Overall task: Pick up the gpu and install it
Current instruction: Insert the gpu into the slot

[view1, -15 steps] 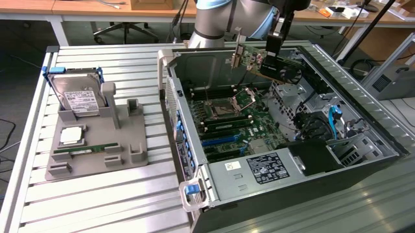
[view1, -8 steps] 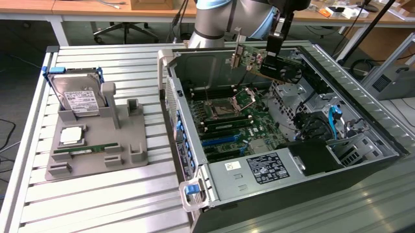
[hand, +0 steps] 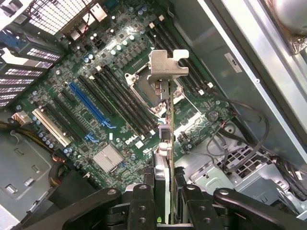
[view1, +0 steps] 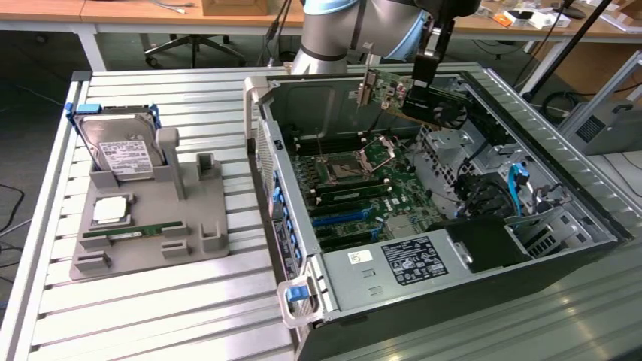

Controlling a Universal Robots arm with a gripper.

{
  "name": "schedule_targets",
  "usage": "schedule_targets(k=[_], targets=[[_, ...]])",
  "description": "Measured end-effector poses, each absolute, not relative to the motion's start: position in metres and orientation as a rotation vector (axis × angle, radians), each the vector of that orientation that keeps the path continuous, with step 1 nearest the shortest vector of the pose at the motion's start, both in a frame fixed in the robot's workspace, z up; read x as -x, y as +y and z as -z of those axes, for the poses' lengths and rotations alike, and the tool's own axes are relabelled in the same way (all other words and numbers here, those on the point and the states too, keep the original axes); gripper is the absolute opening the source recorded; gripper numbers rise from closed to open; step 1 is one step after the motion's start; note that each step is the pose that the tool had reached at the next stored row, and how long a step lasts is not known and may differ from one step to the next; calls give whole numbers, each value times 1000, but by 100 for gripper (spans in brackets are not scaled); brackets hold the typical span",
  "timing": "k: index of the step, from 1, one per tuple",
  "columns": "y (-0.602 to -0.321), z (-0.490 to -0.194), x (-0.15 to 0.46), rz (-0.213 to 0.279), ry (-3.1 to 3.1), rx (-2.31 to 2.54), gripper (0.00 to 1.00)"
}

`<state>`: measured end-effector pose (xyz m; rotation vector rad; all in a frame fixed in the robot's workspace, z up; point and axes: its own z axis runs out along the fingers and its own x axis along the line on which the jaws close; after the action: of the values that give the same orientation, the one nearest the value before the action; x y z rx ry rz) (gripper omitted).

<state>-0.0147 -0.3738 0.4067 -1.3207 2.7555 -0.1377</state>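
Observation:
The gpu (view1: 434, 107) hangs in the air over the far end of the open computer case (view1: 301, 301), above the motherboard (view1: 366, 180). My gripper (view1: 425, 69) is shut on the card's upper edge from above. In the wrist view the gpu (hand: 165, 129) appears edge-on, with its silver end bracket (hand: 167, 64) pointing away from the camera. My gripper (hand: 165, 194) is clamped on it, one dark finger (hand: 143, 203) on each side. Below the card lies the motherboard (hand: 110, 96) with its blue slot (hand: 91, 106) and black slots; the card is clear of the board.
In the exterior view's left, a grey parts holder (view1: 201, 226) on the slatted table carries a hard drive (view1: 117, 150), a processor (view1: 110, 211) and a green RAM stick (view1: 131, 230). Inside the case are a power supply (view1: 401, 263), cables (view1: 482, 192) and drive cages (view1: 546, 233).

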Motion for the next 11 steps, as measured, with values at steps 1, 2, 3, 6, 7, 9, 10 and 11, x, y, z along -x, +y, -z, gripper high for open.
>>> schedule_targets(k=[1, 2, 3, 6, 7, 9, 10, 11], targets=[[-374, -407, 15, 138, 2753, 1325, 27], [-374, -407, 15, 137, 2752, 1327, 27], [-374, -407, 15, 137, 2750, 1332, 27], [-374, -407, 15, 137, 2745, 1341, 27], [-374, -407, 15, 137, 2743, 1344, 27], [-374, -407, 15, 136, 2740, 1350, 27], [-374, -407, 15, 136, 2739, 1352, 27], [-374, -407, 15, 136, 2738, 1354, 27]])
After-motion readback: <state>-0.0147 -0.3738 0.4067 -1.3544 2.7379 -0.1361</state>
